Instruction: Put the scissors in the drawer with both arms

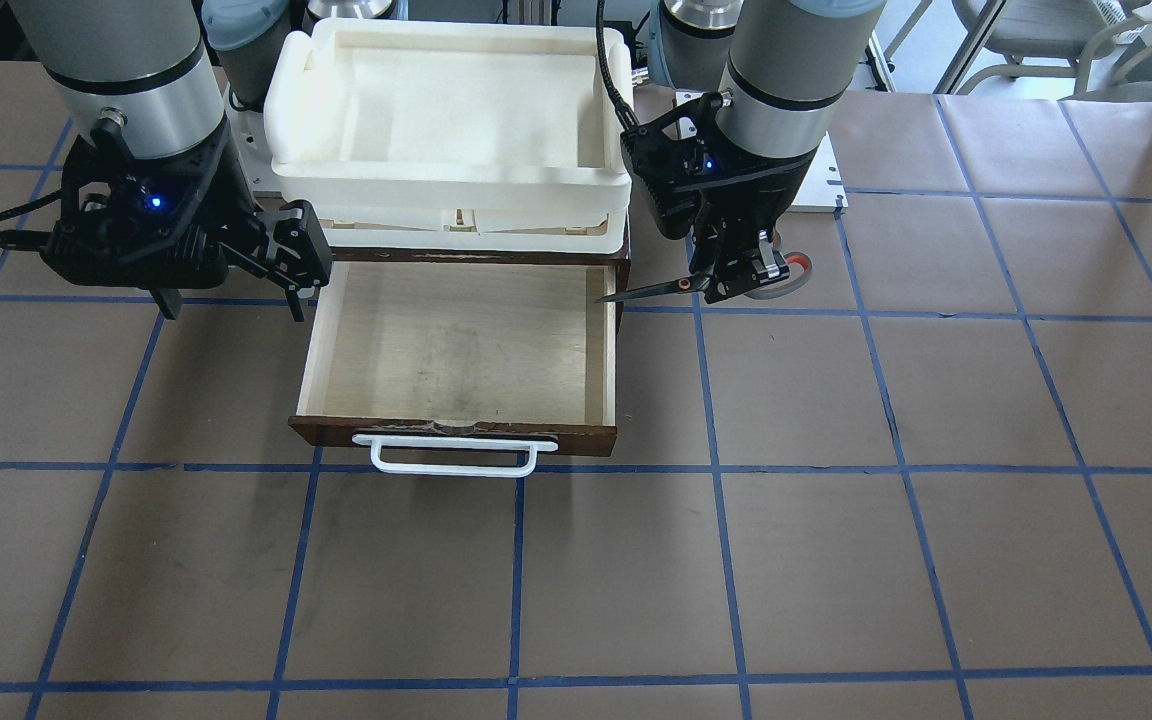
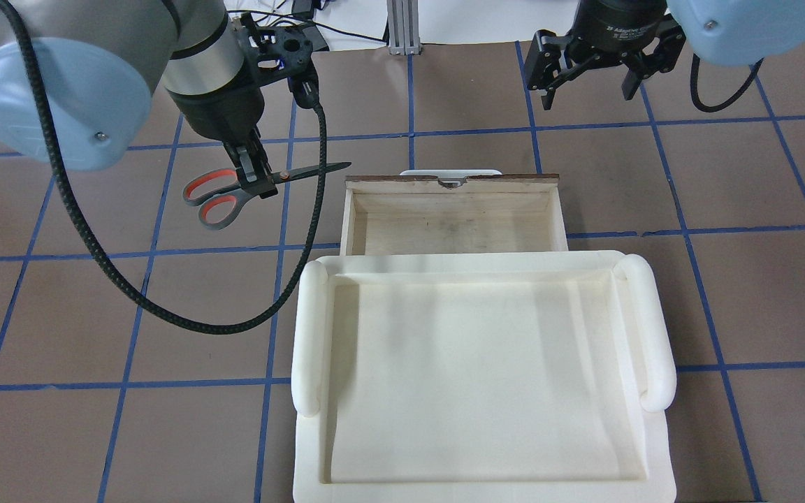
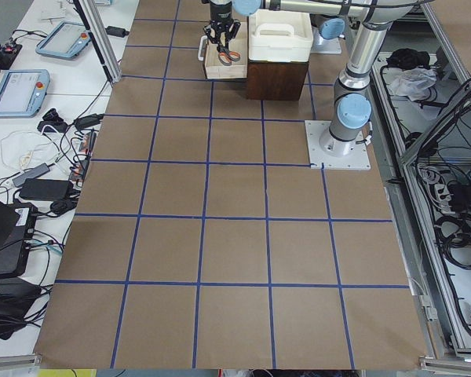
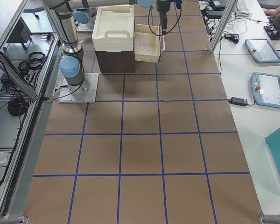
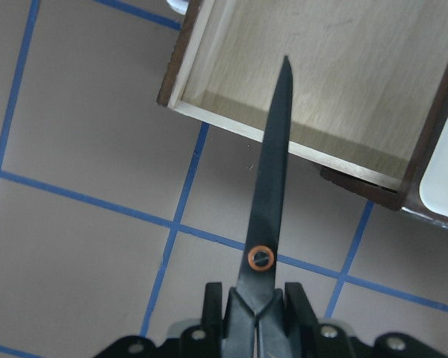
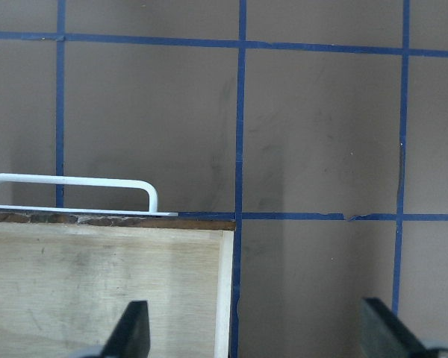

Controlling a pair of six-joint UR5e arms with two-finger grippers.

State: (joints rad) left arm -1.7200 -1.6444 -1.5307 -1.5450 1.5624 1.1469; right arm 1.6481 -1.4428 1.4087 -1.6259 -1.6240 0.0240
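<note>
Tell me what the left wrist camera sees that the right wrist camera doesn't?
Only the left wrist camera shows the scissors, their dark blade pointing toward the drawer, with the left pincer shut on them just behind the orange-ringed pivot. Only the right wrist camera shows most of the drawer's white handle and the right pincer, open and holding nothing. Both show the drawer's pale wooden inside, bare where it can be seen, and the brown table with blue lines.

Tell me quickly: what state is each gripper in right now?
Left gripper: closed on the small scissors with grey, orange-lined handles, blades pointing toward the open dark brown wooden drawer.
Right gripper: open, holding nothing.
</note>
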